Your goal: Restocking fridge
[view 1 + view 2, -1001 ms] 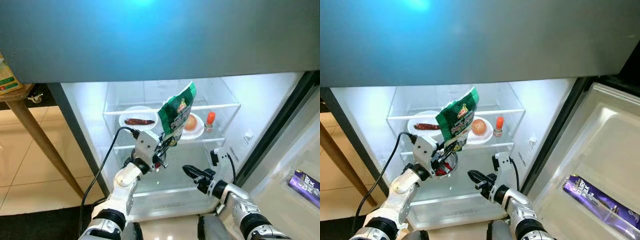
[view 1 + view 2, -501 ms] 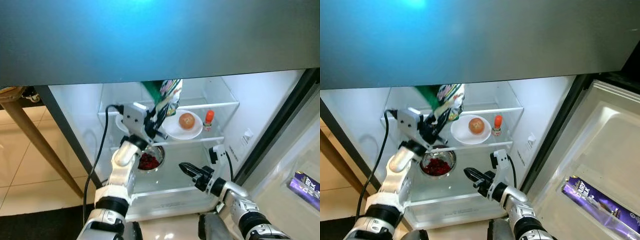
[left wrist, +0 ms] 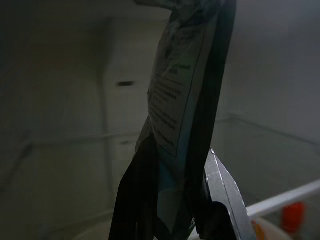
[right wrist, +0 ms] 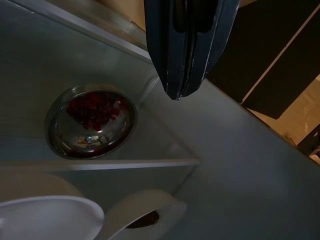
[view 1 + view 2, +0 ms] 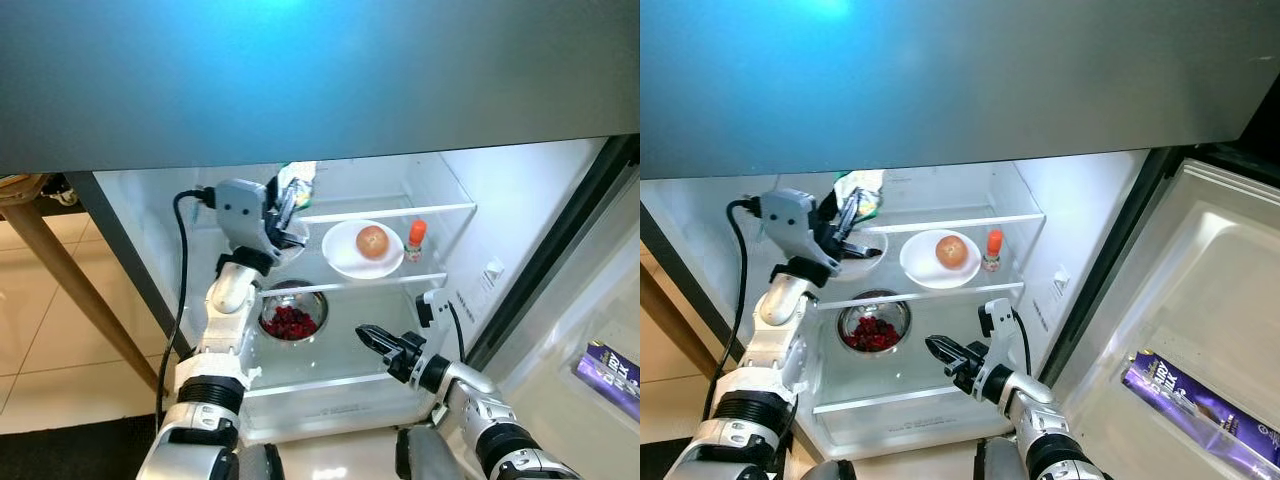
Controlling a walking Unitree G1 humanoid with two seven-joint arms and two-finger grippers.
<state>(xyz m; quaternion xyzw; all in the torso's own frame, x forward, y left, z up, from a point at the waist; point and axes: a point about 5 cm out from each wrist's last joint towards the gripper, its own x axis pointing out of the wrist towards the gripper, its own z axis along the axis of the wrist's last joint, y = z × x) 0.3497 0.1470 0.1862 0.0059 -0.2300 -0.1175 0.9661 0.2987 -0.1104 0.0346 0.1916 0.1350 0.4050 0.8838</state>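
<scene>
One green snack bag [image 3: 182,115] is pinched upright in the left tool [image 5: 283,205], long axis vertical, raised at the upper shelf [image 5: 400,211] level, left of the plate with the orange [image 5: 371,240]. Right tool [image 5: 378,341] is clenched, empty, low near the bowl of berries [image 5: 291,320]. Bag top is cut off by the fridge's upper edge; landing spot cannot be made out.

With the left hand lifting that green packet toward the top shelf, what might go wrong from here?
The packet is pinched in the left hand by one end, so it could flop or slip and drop toward the white plate or the bowl of red fruit below. It may also catch the glass shelf's edge. The right hand hangs shut nearby.
</scene>
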